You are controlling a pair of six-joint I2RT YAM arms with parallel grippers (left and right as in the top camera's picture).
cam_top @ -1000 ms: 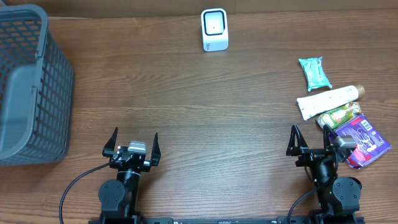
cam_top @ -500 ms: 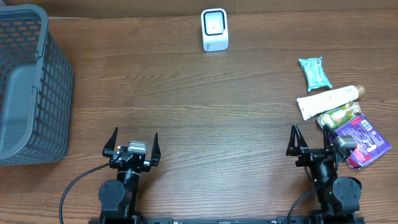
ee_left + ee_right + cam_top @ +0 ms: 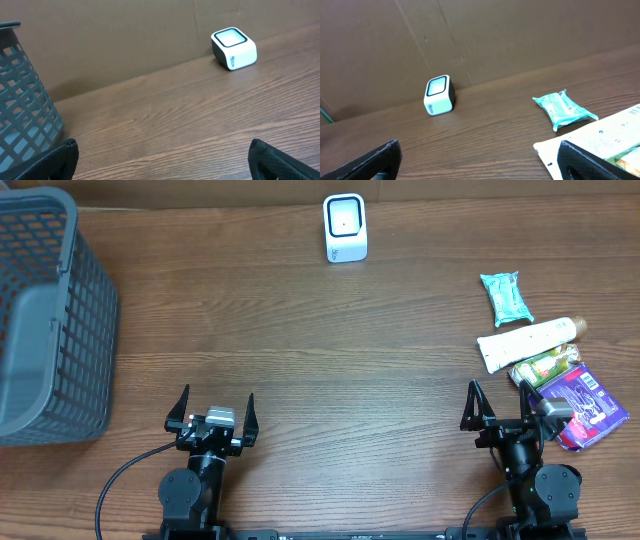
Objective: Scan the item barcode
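Wooden table [image 3: 320,340], brown grain, bearing the following. Grey mesh basket [image 3: 45,310]: at the left edge, upright. White barcode scanner [image 3: 345,227]: a small cube at the far middle of the table, close to the cardboard back wall, its window facing up and forward, well apart from everything else. Four items in a cluster at the right side, none held: teal wipes pack [image 3: 506,297], farthest back and lying a little apart from the rest; white tube [image 3: 528,340] with a tan cap, lying flat and slanted; green packet [image 3: 547,366], tucked just beside the tube's near side; purple packet [image 3: 585,402], nearest the front, touching or overlapping the green one. Left gripper [image 3: 217,393]: at the near edge, left of centre, jaws spread wide, nothing between them. Right gripper [image 3: 498,395]: at the near edge on the right, jaws likewise spread wide and grasping nothing, just beside the purple packet; from overhead its outer finger crosses that packet's corner, and whether they touch cannot be told.
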